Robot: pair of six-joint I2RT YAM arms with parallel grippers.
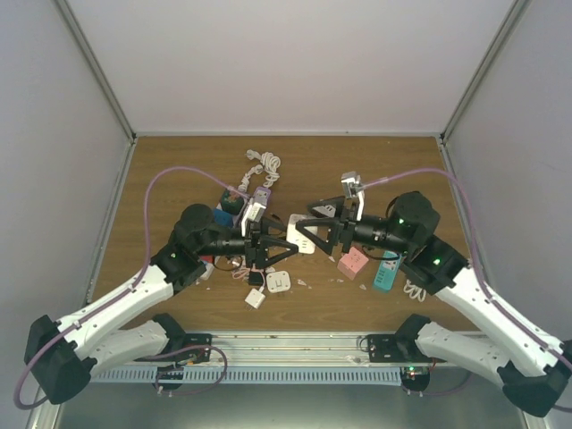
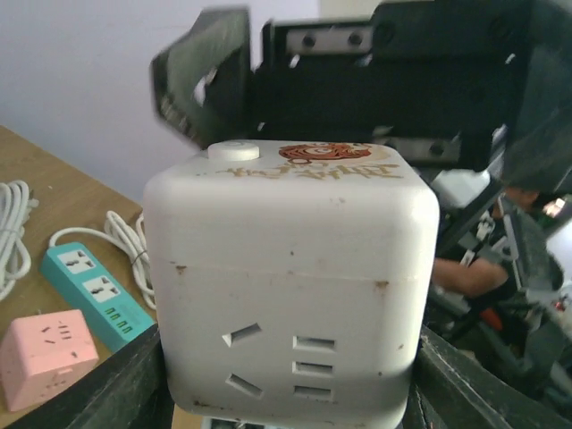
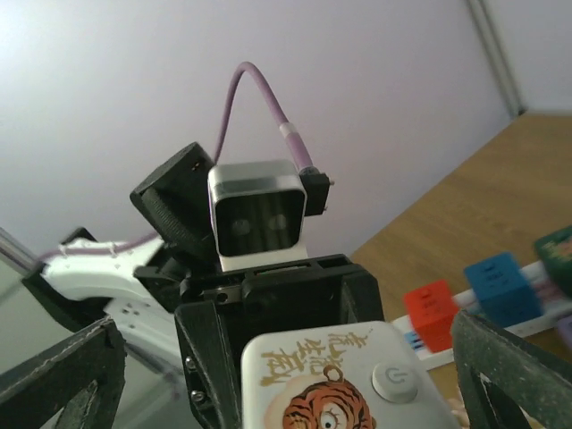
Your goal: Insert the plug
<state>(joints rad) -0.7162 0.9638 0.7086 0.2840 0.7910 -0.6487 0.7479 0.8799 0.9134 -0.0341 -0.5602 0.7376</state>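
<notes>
- The white socket cube sits between the two arms over the middle of the table. Its tiger-print face with the button is turned toward the right arm.
- The left gripper clamps the cube, one finger against each side.
- The right gripper faces it from 3 o'clock, jaws spread wide and clear of the cube.
- A pink socket cube and a teal power strip lie at 4 o'clock of it.

a pink cube socket sits just beside a teal power strip on the wooden surface; a red cube and a blue cube stand side by side; a white cable lies coiled.
</notes>
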